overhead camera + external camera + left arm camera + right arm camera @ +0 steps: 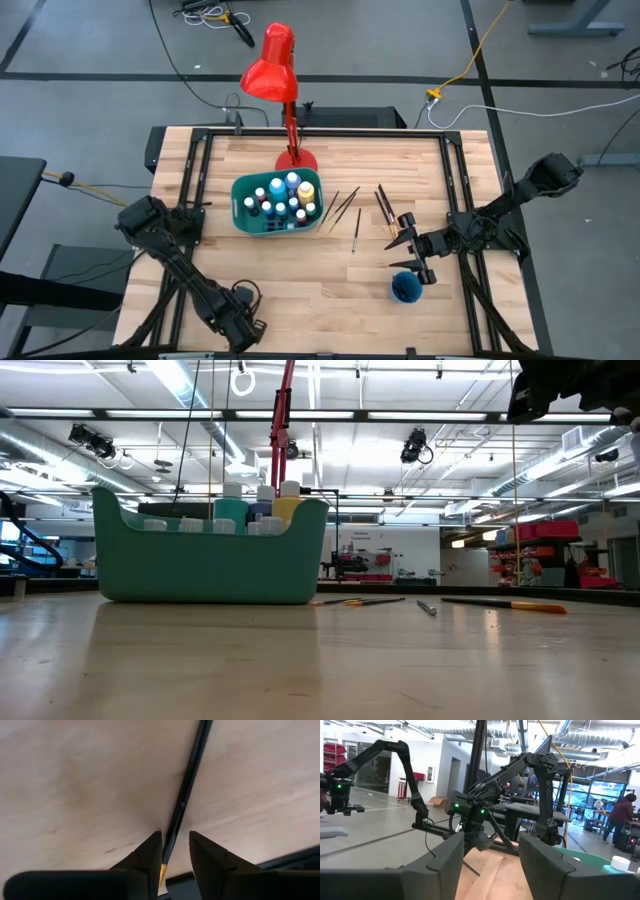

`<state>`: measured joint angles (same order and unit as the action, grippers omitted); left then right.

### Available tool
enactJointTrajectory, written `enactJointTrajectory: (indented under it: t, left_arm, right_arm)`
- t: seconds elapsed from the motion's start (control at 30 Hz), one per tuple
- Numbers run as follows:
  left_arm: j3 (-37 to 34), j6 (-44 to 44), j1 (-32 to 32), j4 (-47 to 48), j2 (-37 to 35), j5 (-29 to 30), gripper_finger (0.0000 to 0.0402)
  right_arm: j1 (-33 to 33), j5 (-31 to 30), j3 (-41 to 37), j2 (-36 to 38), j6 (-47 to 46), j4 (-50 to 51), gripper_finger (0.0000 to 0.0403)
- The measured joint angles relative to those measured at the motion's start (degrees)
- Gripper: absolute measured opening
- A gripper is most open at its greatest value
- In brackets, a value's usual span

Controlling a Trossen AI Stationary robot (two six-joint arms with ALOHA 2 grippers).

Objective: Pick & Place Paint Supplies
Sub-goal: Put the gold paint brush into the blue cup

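On the wooden table [300, 290], a teal bin [277, 222] of paint bottles [285, 196] sits below a red lamp [272, 70], with loose paintbrushes [356, 228] lying to its right.

From above, the left gripper [243, 335] sits at the table's near edge, well apart from the bin; the right gripper [408, 254] hovers by the brushes, just above a small blue cup [406, 287], jaws spread apart. At table height, bottle caps [288, 489] peek over the bin's rim [210, 530], and brushes [505, 603] lie flat to its right. The left wrist view shows its fingers [150, 852] narrowly parted around a thin dark paintbrush [186, 790] lying on the wood, seemingly not clamping it. The right wrist view shows its own fingers [445, 860] wide apart, holding nothing, the other arm beyond.
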<state>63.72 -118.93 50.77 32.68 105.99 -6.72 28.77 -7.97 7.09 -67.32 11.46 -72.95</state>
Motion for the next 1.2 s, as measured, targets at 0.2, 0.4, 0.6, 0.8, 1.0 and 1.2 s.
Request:
enactJointTrajectory:
  t: [0.2,0.4,0.6,0.8,1.0,1.2]
  left_arm:
    - [0.1,-1.1,0.0,3.1,0.2,0.0,0.009]
    - [0.0,0.6,0.1,5.4,0.1,1.2,0.0048]
    - [-1.7,-1.2,-0.1,5.7,-0.2,11.1,0.0011]
    - [-4.6,-1.0,-3.2,5.1,-0.3,18.0,0.004]
    - [-5.0,14.9,-7.8,3.9,-0.3,15.1,0.0043]
    - [-5.0,24.8,-11.7,3.3,-0.3,15.5,0.0037]
  right_arm:
    - [0.0,0.0,0.0,0.0,0.0,0.3,0.0196]
    - [0.0,0.0,0.0,0.0,0.0,0.6,0.0196]
    - [0.0,0.0,0.0,0.0,0.0,0.6,0.0196]
    - [-0.4,-0.1,0.8,0.0,0.0,2.6,0.0196]
    - [-4.0,0.0,9.5,-1.1,-0.4,22.7,0.0196]
    - [-7.4,4.4,20.6,-8.1,-0.3,30.5,0.0196]
